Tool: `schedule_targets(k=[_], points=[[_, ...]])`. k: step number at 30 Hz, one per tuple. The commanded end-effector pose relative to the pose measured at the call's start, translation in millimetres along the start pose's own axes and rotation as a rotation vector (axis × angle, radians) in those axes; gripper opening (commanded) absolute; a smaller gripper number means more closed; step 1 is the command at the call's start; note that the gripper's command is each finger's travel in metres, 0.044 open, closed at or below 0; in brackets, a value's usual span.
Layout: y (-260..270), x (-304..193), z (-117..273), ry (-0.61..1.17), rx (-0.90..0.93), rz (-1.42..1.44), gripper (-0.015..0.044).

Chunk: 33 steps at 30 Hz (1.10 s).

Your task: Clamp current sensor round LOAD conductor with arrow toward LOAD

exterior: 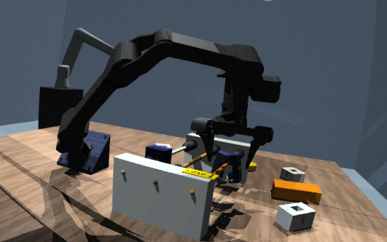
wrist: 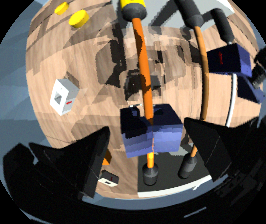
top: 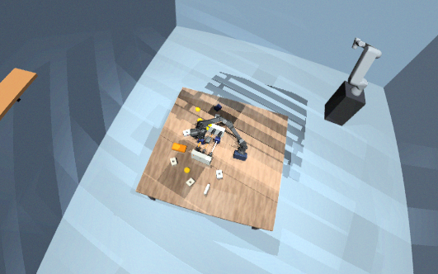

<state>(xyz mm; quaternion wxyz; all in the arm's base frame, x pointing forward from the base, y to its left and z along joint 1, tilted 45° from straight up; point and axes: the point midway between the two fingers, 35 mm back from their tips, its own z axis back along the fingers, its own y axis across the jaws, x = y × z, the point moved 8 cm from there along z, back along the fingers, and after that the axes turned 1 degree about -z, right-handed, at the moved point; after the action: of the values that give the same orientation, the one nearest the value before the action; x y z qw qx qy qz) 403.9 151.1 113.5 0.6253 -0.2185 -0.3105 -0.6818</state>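
The dark-blue sensor [top: 201,141] [exterior: 235,167] [wrist: 166,135] is at the orange LOAD conductor [exterior: 221,168] [wrist: 142,55], which runs between its two halves. A dark gap shows between the halves in the exterior view; whether they are latched cannot be told. A small red mark shows on it, but its arrow direction is unreadable. The yellow LOAD marker [exterior: 200,173] sits on top of the nearer white panel [exterior: 160,197] in the exterior view. My gripper [exterior: 229,163] [wrist: 148,125] is open, its fingertips wide apart on either side of the sensor and clear of it.
A brown conductor [wrist: 204,75] and a white conductor [wrist: 232,100] run alongside; another dark-blue block [exterior: 158,154] [wrist: 229,59] is at the white one. The farther white panel [exterior: 193,160] stands behind the sensor. An orange block [exterior: 296,191] and white blocks with holes [exterior: 295,216] [wrist: 63,96] lie to one side.
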Motion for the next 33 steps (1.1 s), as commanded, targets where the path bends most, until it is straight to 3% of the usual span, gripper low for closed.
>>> schedule_targets(k=[1,23,26,33], points=[[-1,-1,-4,0.003,-0.006,0.006,0.0440],[-1,-1,-33,0.002,-0.006,0.005,0.0440],[0,-2,-29,0.009,-0.003,0.001,0.0361],[0,-2,-29,0.009,-0.003,0.001,0.0315]])
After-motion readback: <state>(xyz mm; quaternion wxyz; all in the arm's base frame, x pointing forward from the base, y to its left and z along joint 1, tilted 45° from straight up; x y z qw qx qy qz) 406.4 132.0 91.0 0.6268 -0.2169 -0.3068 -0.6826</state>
